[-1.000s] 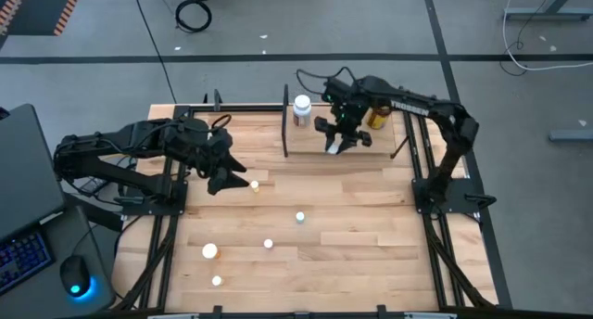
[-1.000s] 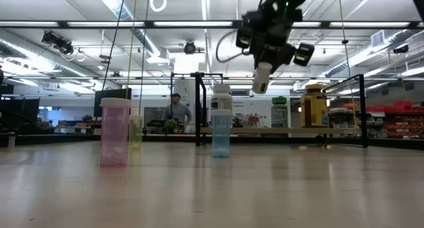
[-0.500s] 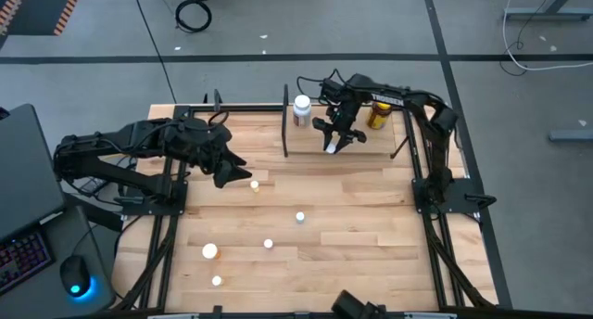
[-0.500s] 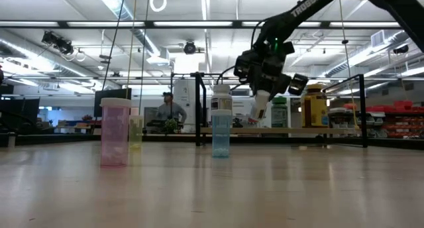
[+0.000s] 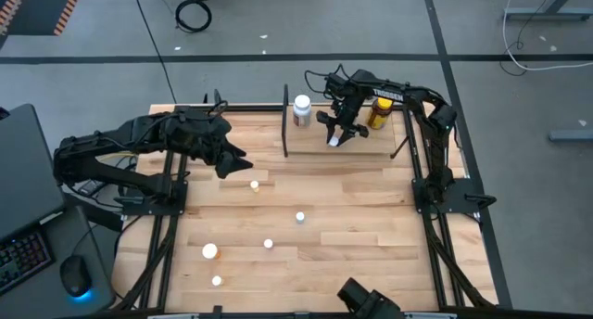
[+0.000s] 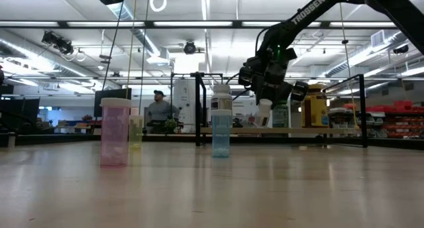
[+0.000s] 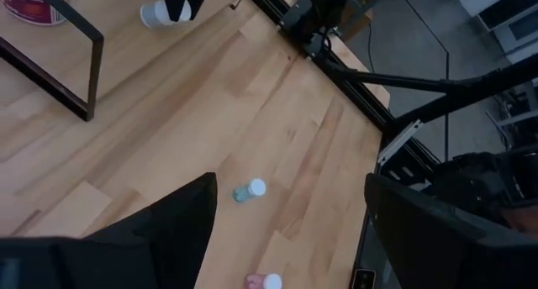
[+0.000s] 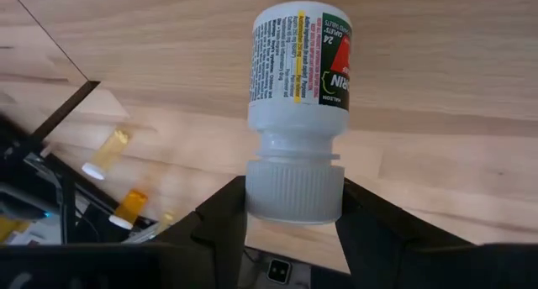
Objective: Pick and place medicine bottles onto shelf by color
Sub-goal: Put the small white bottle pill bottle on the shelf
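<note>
Right gripper (image 5: 335,138), clamped on the cap of a white labelled bottle (image 8: 300,58), has dropped low over the shelf (image 5: 366,153), so release looks near; left gripper (image 5: 232,161) hovers open over the tabletop (image 5: 352,217).

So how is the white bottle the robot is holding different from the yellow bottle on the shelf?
The white labelled bottle hangs tilted above the light-wood shelf, gripped by its ribbed white cap in the right gripper; the yellow-capped bottle stands upright on that shelf, untouched. The held bottle is white all over; the standing one is dark amber with a yellow cap. Both are round medicine bottles.
</note>
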Controlling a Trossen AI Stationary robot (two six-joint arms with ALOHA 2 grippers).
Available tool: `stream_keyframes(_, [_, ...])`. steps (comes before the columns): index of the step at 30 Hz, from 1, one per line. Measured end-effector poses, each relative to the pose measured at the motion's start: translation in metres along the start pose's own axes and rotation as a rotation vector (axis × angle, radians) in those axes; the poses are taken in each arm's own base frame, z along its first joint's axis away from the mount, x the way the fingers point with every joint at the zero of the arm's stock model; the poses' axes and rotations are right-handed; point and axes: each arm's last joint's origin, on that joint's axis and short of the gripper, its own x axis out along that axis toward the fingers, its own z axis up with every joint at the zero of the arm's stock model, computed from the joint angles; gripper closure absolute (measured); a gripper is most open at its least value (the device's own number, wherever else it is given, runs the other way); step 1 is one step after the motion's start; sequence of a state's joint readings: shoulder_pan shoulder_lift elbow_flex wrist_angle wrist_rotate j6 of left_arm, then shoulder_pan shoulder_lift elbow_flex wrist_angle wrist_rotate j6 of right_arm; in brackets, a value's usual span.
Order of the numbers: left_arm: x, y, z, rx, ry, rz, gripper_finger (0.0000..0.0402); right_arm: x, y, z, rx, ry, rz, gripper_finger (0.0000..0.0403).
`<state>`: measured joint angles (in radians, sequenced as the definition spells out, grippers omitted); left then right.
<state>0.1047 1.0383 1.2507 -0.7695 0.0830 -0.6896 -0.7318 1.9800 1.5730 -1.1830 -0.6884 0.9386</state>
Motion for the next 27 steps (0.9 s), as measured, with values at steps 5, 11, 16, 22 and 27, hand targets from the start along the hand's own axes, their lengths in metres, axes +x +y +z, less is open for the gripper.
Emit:
stream_keyframes(5, [0.0001, -0.0001, 0.0, -0.002, 0.002, -0.002, 0.0095, -0.0007, -0.0015, -0.0005, 0.017, 0.016, -0.003, 0.0234])
stream_keyframes(11, [0.0, -0.0001, 0.0, -0.003, 0.001, -0.002, 0.0095, -0.0006, -0.0021, -0.0007, 0.017, 0.005, -0.016, 0.0227])
stream_keyframes(16, [0.0001, -0.0001, 0.0, -0.005, 0.001, -0.002, 0.0095, 0.0009, -0.0012, -0.002, 0.008, 0.0, -0.025, 0.0207])
stream_keyframes(22, [0.0001, -0.0001, 0.0, -0.006, 0.001, -0.002, 0.0095, 0.0033, 0.0004, -0.0045, 0.003, 0.004, -0.03, 0.02])
stream_keyframes(27, [0.0001, -0.0002, -0.0001, -0.006, 0.004, -0.005, 0.0095, 0.0061, 0.0024, -0.0083, -0.028, 0.018, -0.03, 0.02])
